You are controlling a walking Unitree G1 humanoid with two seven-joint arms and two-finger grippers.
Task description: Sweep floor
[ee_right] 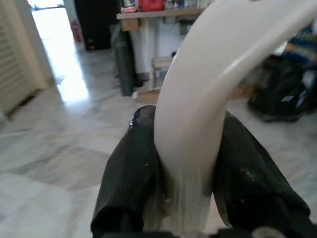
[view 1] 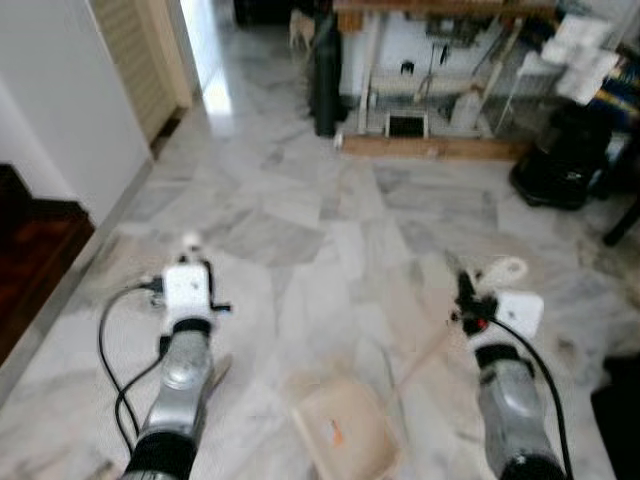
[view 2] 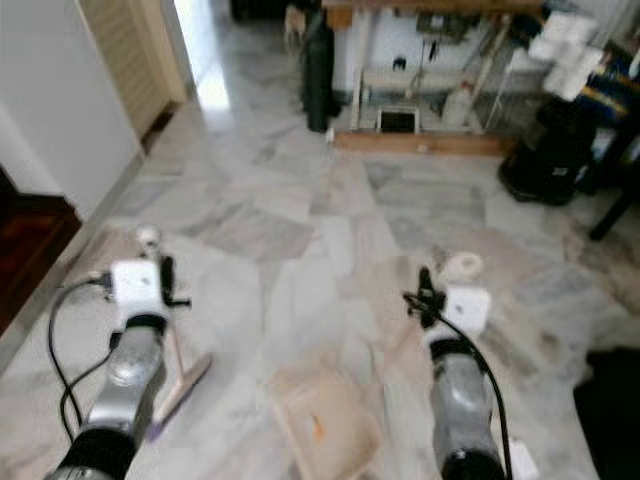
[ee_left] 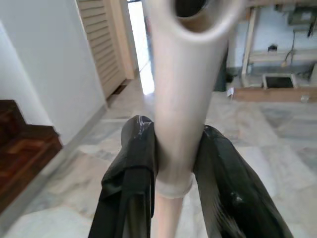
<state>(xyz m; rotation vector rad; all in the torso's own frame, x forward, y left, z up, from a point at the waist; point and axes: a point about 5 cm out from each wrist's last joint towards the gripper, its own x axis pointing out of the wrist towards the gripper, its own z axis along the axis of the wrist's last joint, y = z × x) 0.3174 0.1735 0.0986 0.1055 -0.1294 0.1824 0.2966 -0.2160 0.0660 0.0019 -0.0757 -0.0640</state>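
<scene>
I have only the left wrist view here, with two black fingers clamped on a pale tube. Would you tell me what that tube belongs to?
Observer: It looks like a broom handle. The left tool is shut on it, and the head views show the broom head low beside the left arm.
Operator: Thank you. What is the other arm doing?
Observer: The right tool is shut on a curved white handle.
Operator: Is there a dustpan nearby?
Observer: Yes, a beige dustpan lies on the marble floor between the two arms, and a thin pole slants from it toward the right tool.
</scene>
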